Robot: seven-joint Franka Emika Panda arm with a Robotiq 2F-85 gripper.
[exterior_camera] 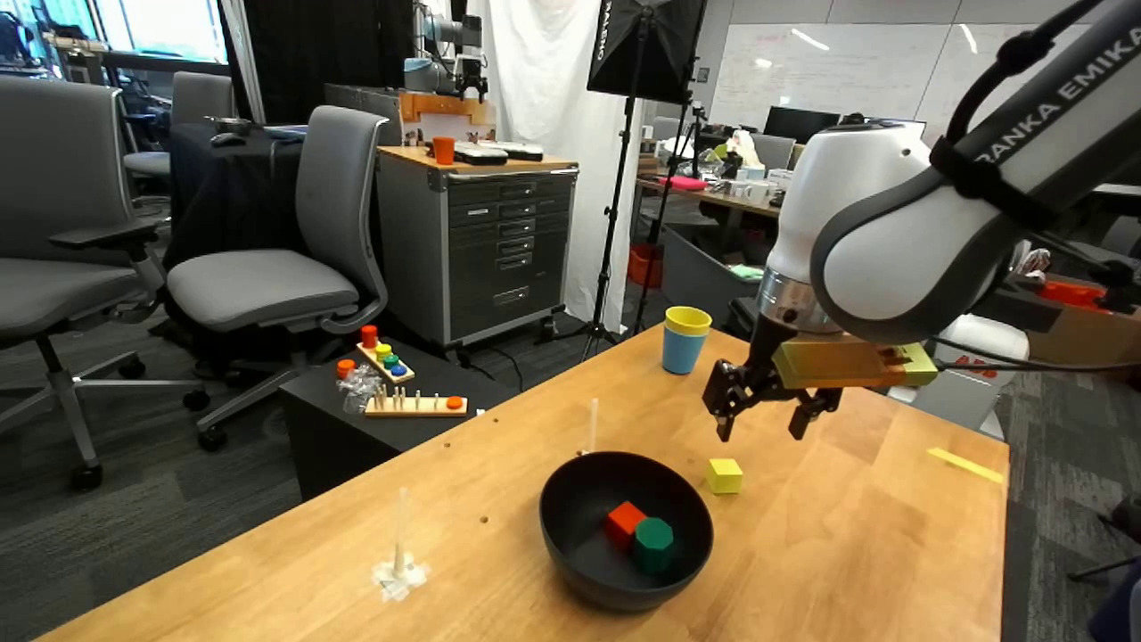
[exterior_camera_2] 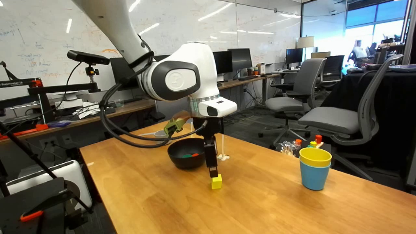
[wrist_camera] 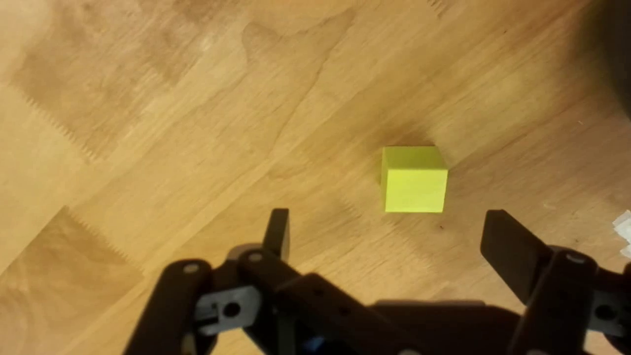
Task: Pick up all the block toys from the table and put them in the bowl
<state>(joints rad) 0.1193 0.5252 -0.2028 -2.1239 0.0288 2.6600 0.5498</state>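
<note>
On the light wooden table [exterior_camera: 891, 535], a yellow block [exterior_camera: 725, 476] sits just to the right of a wide black bowl [exterior_camera: 575, 513], apart from it, as seen in an exterior view. Inside the bowl lie a red block [exterior_camera: 624, 524] and a green block [exterior_camera: 654, 544], side by side; whether they touch is hard to tell. Over the table, near the yellow block, hangs the claw [exterior_camera: 760, 435], its two fingers [wrist_camera: 510, 251] spread wide. The wrist view has the yellow block a little beyond the fingertips, nearer the finger on the right, with the blurred edge of the bowl at the far right. Near the table's far edge, a yellow cup [exterior_camera: 688, 319] stands inside a blue cup [exterior_camera: 683, 351]. One thin pale rod [exterior_camera: 593, 426] stands upright on the far side of the bowl; another rod, with white tape [exterior_camera: 410, 578] around its foot, stands to the left. A yellow strip [exterior_camera: 965, 465] lies near the table's right edge. Past the left edge, a low black stand [exterior_camera: 330, 450] holds wooden peg toys [exterior_camera: 415, 407].
</note>
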